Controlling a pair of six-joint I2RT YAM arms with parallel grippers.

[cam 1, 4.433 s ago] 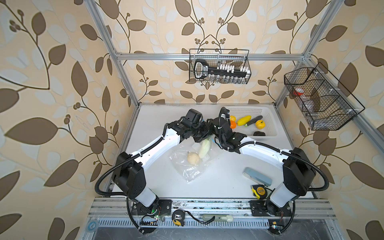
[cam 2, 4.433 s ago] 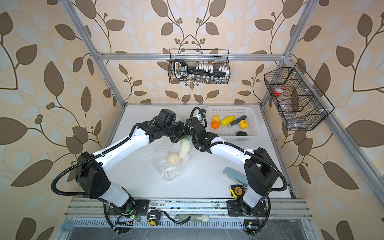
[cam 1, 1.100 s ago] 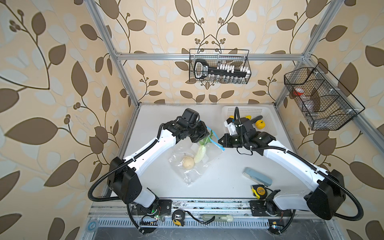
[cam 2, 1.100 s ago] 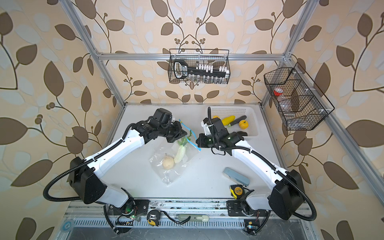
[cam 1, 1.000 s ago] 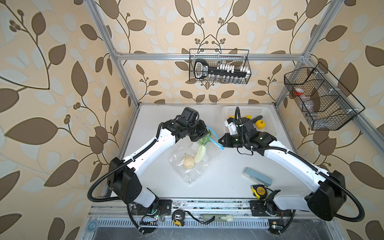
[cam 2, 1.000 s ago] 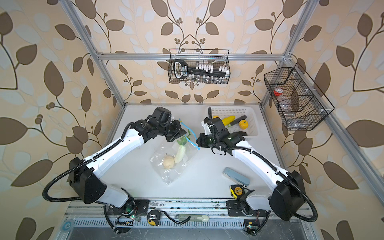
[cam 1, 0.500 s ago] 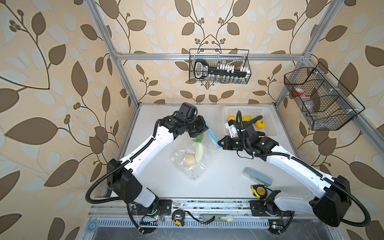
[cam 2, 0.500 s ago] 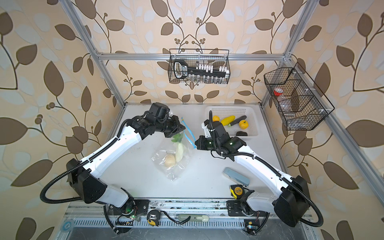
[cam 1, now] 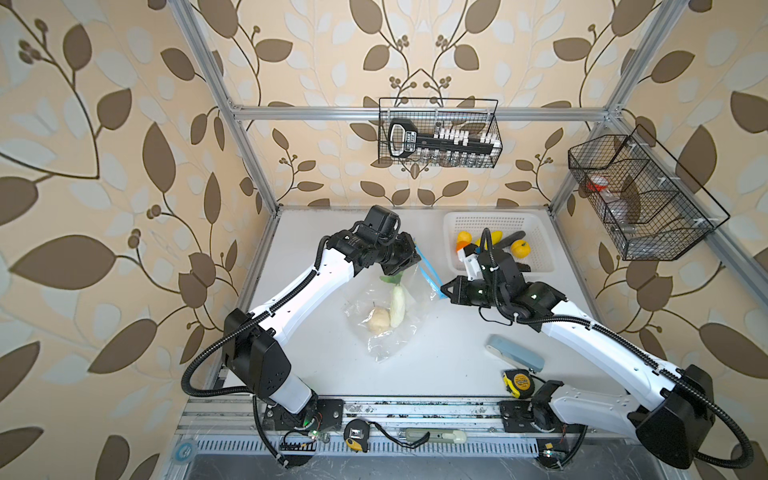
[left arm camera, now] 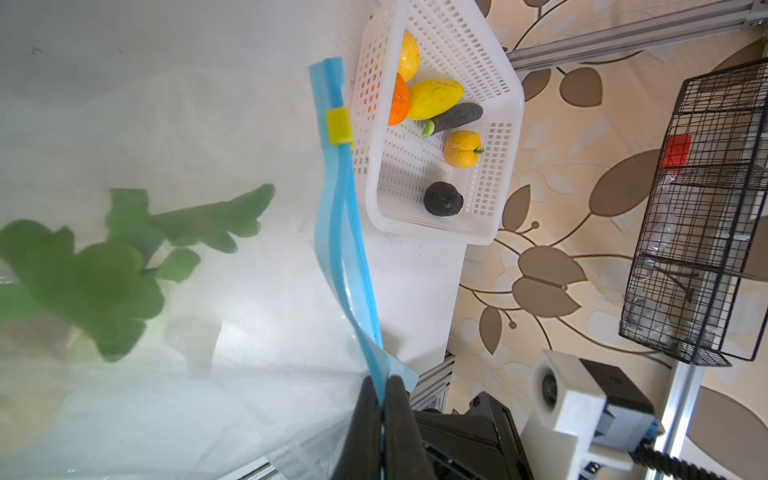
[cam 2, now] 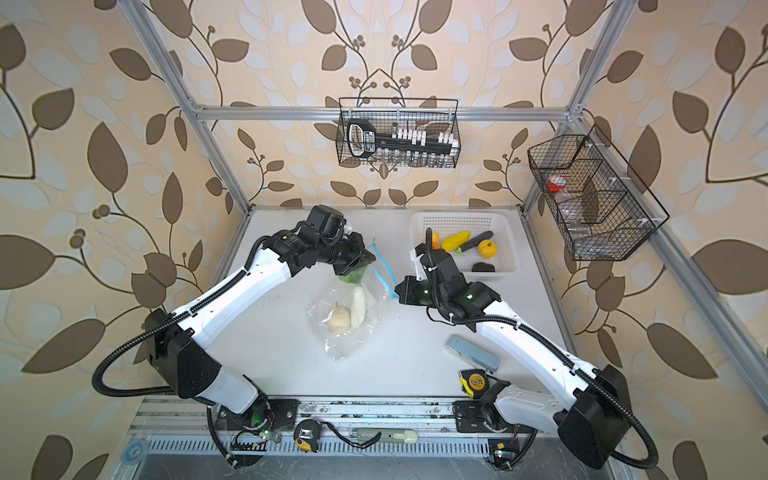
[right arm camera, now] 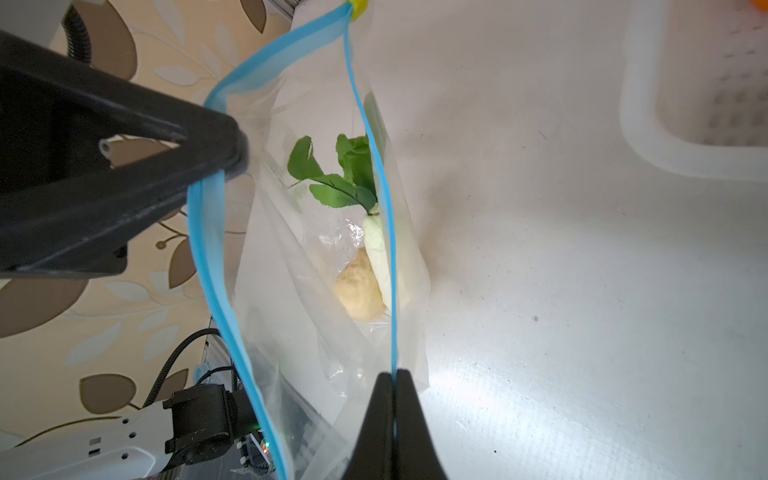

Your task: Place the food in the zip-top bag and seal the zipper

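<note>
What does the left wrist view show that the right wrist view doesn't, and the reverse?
Left wrist only: the orange, yellow and dark pieces in the white basket, plus the wire wall basket. Right wrist only: a clear look through the zip-top bag's open mouth at the beige piece and pale radish, and the right gripper shut on one lip. Both: the blue zipper, its yellow slider, the green leaves, and the left gripper shut on the other lip.

The table (cam 1: 453, 365) is viewed steeply from above in both top views, with the zip-top bag (cam 1: 386, 345) near centre. The bag is seen at close range from both wrists, from opposite sides of its zipper (left arm camera: 338, 216).
</note>
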